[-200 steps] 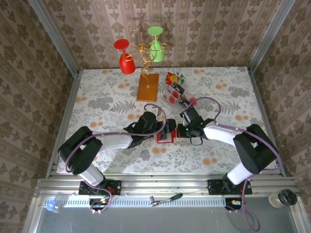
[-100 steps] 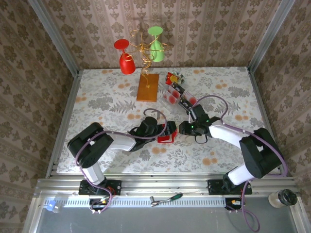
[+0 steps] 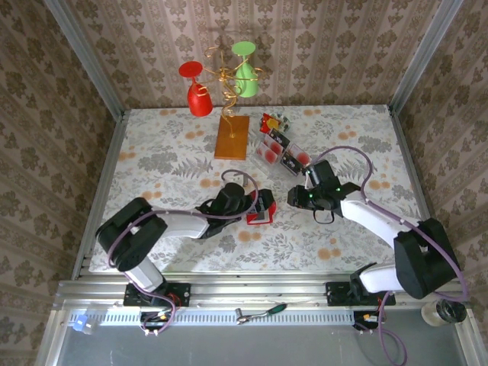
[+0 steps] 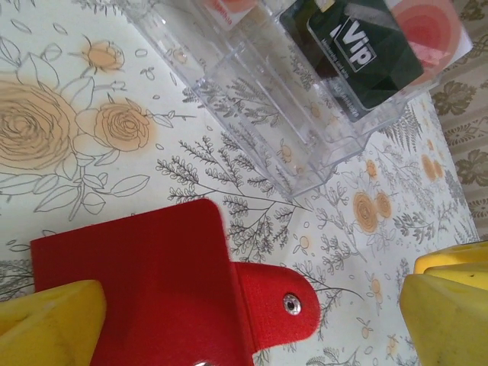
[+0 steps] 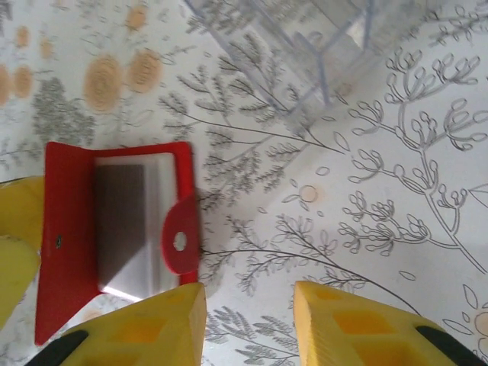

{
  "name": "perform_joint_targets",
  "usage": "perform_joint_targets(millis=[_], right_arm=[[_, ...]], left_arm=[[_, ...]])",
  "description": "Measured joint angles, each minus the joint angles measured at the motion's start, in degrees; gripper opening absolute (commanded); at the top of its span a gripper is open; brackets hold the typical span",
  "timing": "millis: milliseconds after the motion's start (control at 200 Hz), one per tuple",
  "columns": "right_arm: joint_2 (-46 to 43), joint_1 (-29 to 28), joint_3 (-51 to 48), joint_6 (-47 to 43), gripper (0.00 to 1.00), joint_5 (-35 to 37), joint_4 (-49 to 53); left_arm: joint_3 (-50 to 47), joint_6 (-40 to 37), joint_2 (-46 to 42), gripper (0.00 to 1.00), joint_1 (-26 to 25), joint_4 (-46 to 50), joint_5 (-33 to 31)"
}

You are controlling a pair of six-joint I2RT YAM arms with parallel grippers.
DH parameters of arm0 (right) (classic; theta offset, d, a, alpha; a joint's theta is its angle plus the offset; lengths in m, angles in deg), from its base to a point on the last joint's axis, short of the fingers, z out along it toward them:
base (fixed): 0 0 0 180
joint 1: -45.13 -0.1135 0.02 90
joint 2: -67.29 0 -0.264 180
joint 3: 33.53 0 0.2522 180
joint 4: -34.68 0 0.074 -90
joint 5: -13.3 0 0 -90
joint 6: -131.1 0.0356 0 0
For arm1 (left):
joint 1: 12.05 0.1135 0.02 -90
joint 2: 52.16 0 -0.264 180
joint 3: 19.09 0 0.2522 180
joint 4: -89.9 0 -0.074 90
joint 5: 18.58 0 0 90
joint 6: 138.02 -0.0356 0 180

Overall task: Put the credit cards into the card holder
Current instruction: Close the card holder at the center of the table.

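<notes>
One credit card point(image 4: 366, 53) lettered "Vip"

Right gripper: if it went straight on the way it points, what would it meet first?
Probably the flowered tablecloth just ahead of the right gripper; the card holder lies left of that line, the clear tray farther on. Depth is unclear.

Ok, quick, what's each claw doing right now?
Left claw: open over the card holder, not gripping it.
Right claw: open, holding nothing.
</notes>
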Motion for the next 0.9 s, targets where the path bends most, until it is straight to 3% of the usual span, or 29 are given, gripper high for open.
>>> perform_joint_targets(millis=[165, 405, 665, 900], right_arm=[[-1.05, -3.17, 0.85, 0.55, 0.32, -0.28, 0.26], [1.73, -14.60, 9.09, 1.11, 0.30, 0.39, 1.57], [17.44, -24.09, 25.86, 0.17, 0.27, 0.79, 3.74], [27.12, -24.94, 31.15, -0.66, 0.24, 2.86, 6.16]], left_arm=[[0.02, -0.63, -3.65, 1.00, 2.32, 2.99, 0.42], [-0.79, -1.33, -9.94, 1.00, 8.90, 8.07, 1.09], [-1.09, -3.63, -22.29, 1.00, 20.11, 20.76, 0.13], [-1.86, -5.79, -24.37, 1.00, 22.86, 29.24, 0.15]])
